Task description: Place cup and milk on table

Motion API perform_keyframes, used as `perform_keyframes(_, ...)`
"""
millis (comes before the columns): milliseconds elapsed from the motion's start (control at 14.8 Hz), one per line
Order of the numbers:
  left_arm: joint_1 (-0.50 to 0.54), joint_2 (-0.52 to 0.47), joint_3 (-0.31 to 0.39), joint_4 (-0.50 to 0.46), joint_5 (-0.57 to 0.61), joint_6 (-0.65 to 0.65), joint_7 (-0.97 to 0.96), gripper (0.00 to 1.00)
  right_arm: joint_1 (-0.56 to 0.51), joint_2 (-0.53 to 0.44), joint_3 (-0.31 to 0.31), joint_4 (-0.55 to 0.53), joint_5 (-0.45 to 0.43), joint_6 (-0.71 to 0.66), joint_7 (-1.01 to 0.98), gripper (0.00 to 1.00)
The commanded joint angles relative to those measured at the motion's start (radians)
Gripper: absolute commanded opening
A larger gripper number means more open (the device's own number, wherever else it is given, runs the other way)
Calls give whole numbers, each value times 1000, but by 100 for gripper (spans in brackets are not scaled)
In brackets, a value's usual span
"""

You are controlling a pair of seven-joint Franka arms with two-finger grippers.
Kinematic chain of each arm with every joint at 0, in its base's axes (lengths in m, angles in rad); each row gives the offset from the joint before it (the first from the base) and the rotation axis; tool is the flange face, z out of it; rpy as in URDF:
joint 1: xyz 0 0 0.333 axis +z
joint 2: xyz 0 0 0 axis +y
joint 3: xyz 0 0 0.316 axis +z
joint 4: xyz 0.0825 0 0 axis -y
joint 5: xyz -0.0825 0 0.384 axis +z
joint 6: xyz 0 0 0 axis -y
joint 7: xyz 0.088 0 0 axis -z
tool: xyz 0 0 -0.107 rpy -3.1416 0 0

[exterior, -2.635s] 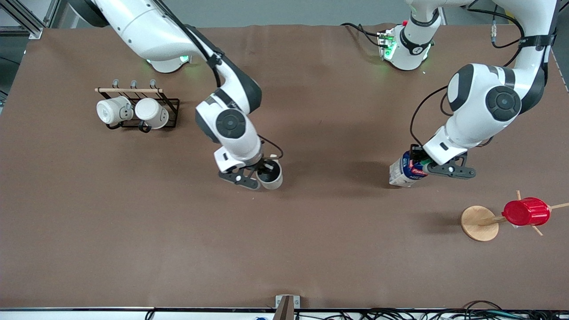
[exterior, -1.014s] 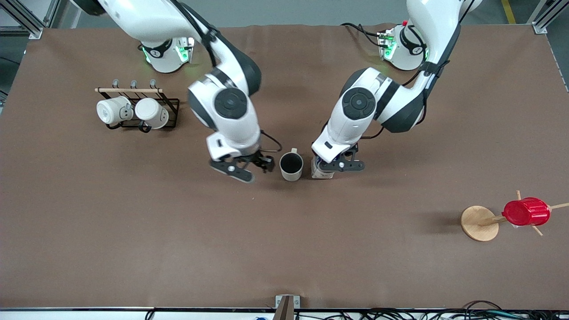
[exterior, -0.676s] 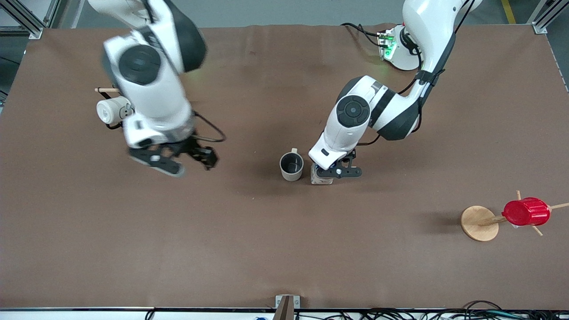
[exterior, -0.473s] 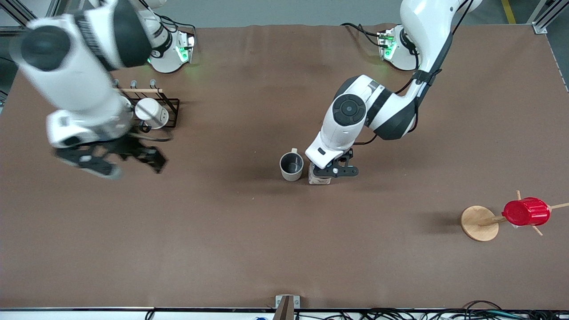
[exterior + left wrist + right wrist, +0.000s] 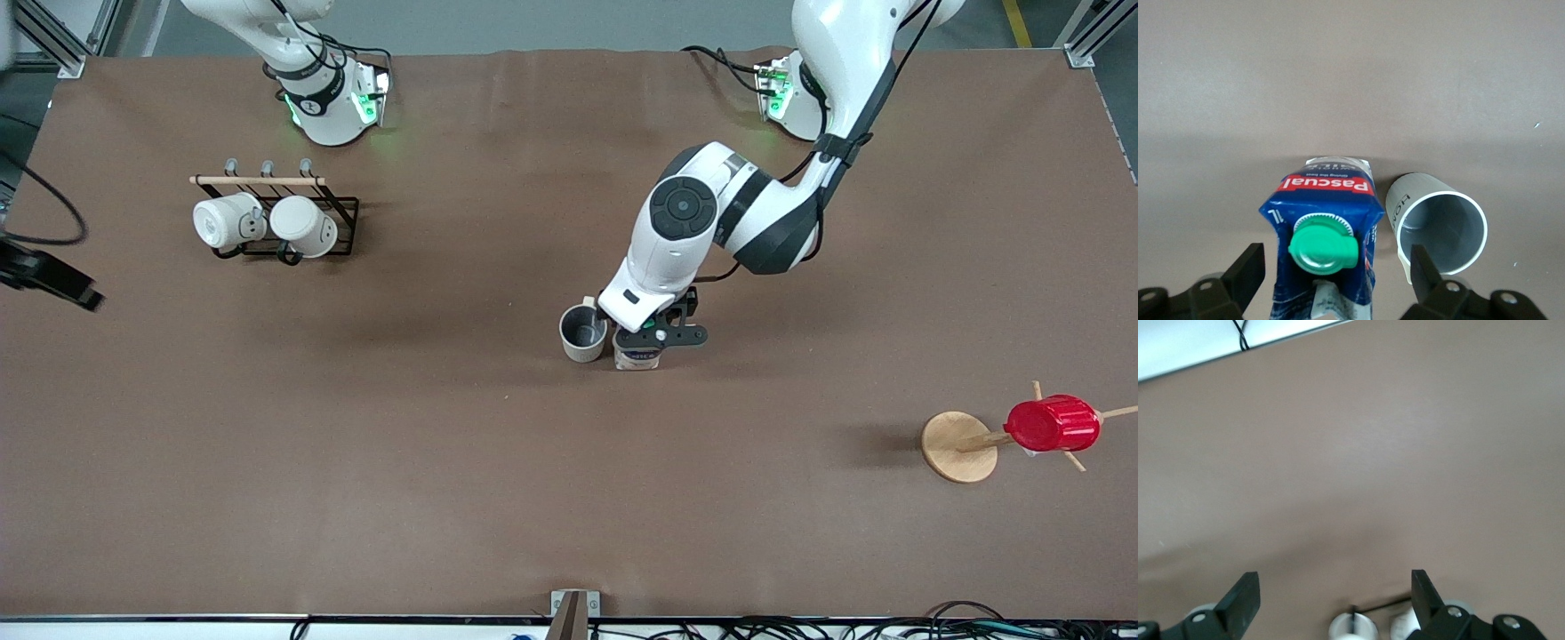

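Note:
The cup (image 5: 583, 333), beige with a dark inside, stands upright on the brown table (image 5: 444, 462) near its middle. The milk (image 5: 637, 357) stands upright right beside it, toward the left arm's end. In the left wrist view the milk (image 5: 1326, 190) shows its green cap and red label, with the cup (image 5: 1438, 223) next to it. My left gripper (image 5: 1336, 261) is open around the milk's top, with a gap on each side; it also shows in the front view (image 5: 659, 335). My right gripper (image 5: 1333, 587) is open and empty, at the table's edge on the right arm's end (image 5: 52, 279).
A black wire rack with two whiter mugs (image 5: 267, 222) stands toward the right arm's end, and shows in the right wrist view (image 5: 1353, 628). A wooden stand (image 5: 958, 446) with a red ribbed cup (image 5: 1052, 423) is toward the left arm's end.
My right gripper let go of the cup and swung away past the mug rack to the table's edge. My left gripper brought the milk beside the cup and now stands open around it.

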Motion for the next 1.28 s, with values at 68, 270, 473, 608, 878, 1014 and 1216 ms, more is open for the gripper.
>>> perform_keyframes(68,12,-38,2,2,27,-36,6,99,-96,-50,-14,-12,77,-89,-175,100)
perform_keyframes(270,60,-98,1,-36,27,-43,62,99,-96,-93,-12,-65,68,-86,-180,100)
perform_keyframes(473,121,-173,-2,-70,13,-83,146,99,-91,-99,-12,-76,66,-80,-177,100)
perform_keyframes(608,175,-214,-9,-70,-16,-144,231,99,-85,-102,-8,-76,65,-87,-174,100)
perform_keyframes(878,265,-300,-7,-66,-105,-232,381,99,-71,-99,-8,-75,46,-86,-176,100)
perform_keyframes(1014,300,-332,-9,-60,-118,-252,414,99,-62,-99,0,-73,13,-86,-173,100)
perform_keyframes(1216,351,-375,-7,-24,-157,-287,455,100,-62,-99,3,-72,11,-83,-168,100)
